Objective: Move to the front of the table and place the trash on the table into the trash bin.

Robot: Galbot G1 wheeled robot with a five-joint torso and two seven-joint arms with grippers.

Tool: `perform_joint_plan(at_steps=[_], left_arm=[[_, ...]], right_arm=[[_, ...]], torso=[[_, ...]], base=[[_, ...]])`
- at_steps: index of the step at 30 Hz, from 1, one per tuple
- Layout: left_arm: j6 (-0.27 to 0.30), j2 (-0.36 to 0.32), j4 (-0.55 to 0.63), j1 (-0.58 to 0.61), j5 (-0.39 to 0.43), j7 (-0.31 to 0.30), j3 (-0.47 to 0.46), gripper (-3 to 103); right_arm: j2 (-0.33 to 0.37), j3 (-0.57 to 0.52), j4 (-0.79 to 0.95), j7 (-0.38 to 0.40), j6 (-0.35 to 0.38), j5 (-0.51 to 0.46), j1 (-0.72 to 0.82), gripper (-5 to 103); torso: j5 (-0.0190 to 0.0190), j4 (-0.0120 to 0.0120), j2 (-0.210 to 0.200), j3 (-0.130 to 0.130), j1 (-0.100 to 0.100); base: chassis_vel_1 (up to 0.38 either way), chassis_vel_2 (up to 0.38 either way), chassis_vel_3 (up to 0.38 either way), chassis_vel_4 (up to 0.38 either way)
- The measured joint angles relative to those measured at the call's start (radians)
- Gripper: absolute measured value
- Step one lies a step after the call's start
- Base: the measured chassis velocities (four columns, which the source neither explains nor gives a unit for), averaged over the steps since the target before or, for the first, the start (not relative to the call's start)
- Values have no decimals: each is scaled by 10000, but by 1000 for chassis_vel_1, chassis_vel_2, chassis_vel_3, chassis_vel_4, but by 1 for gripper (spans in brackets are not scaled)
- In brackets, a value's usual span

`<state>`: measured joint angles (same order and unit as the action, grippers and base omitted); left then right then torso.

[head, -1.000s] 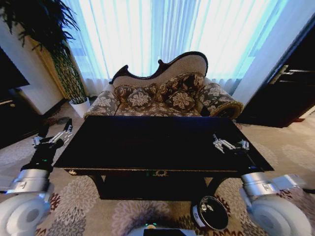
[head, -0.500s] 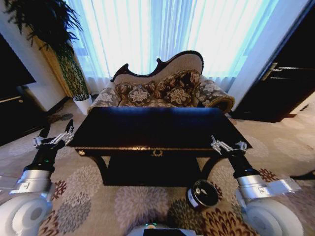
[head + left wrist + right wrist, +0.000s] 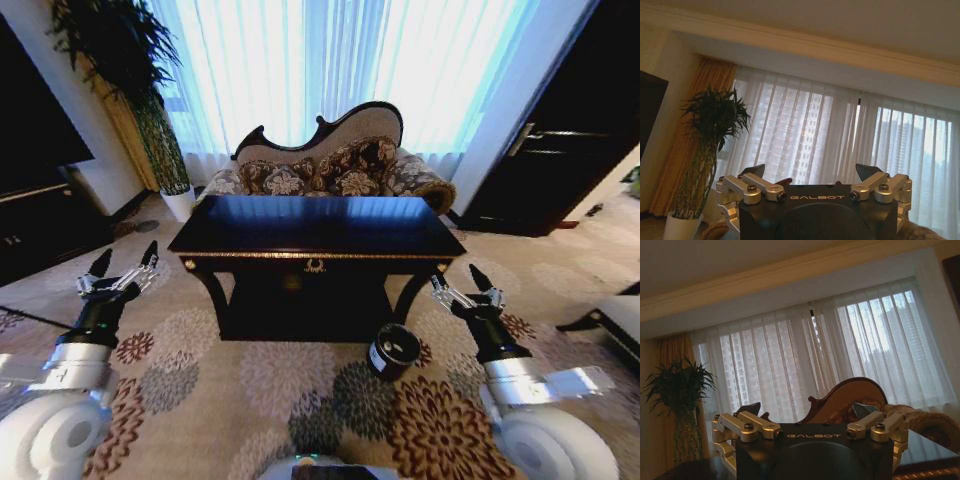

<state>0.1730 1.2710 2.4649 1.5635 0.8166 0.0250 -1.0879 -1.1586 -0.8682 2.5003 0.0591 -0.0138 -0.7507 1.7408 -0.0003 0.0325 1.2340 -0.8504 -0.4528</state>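
The long glossy black wooden table with gold edge trim (image 3: 318,230) sat farther from the robot than it had a second earlier: it took up less of the head view, its curved legs and lower shelf now showed in full, and more flowered carpet (image 3: 300,390) lay in front of it. Since the whole scene shifted together, I judged that the robot had backed off from the table rather than that anything on the floor had moved. The small black cylindrical trash bin with a white label (image 3: 392,352) stood on the carpet just in front of the table's right front leg. The tabletop looked bare as far as I could make out through the glare, so the trash was probably already in the bin, which would leave the task near its end. The left gripper (image 3: 124,268) hung to the left of the table, apart from it, its fingers spread and holding nothing. The right gripper (image 3: 462,290) hung to the right of the table, near the bin but above it, likewise released and empty.
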Motion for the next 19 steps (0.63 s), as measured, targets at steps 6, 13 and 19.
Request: perform_joint_plan(at_steps=[6, 13, 19], left_arm=[[1, 12, 48, 12, -6, -6, -23, 100], [0, 44, 55, 23, -86, -8, 14, 100], [-5, 44, 57, 22, -95, -10, 21, 100]], right_arm=[[4, -54, 0, -7, 0, -31, 24, 100], [-2, -104, -1, -11, 0, -38, 77, 100], [-81, -78, -3, -45, -60, -39, 97, 100]], torso=[[-3, -1, -11, -8, -17], [2, -1, -11, -8, -17], [-2, -1, -9, -6, -11]], base=[[366, -357, -358, 350], [322, -339, -320, 347], [387, -379, -368, 364]])
